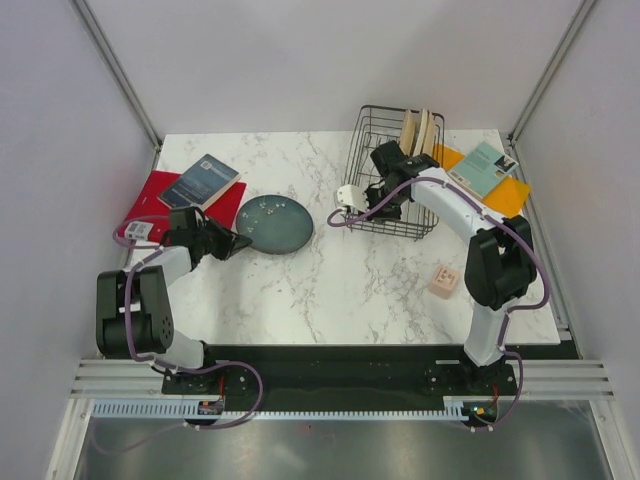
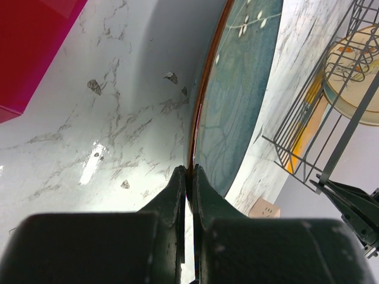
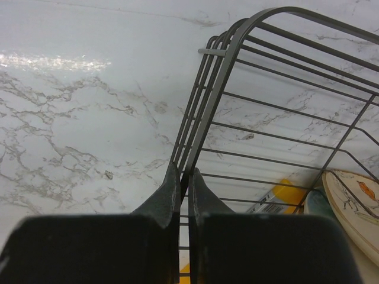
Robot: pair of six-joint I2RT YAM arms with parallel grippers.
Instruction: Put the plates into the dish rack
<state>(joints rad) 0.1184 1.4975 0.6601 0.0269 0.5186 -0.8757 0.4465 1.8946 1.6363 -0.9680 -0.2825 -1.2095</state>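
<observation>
Left jaws pinch teal plate [image 2: 237,112] rim, right jaws clamp rack [image 3: 195,106] wire; next, likely lift plate into rack.

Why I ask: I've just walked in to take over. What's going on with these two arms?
The left gripper is shut on the rim of the dark teal plate, which is out on the table, not yet in the dish rack. The right gripper is clamped on the rack's wire edge. Cream plates already stand upright inside the rack.
</observation>
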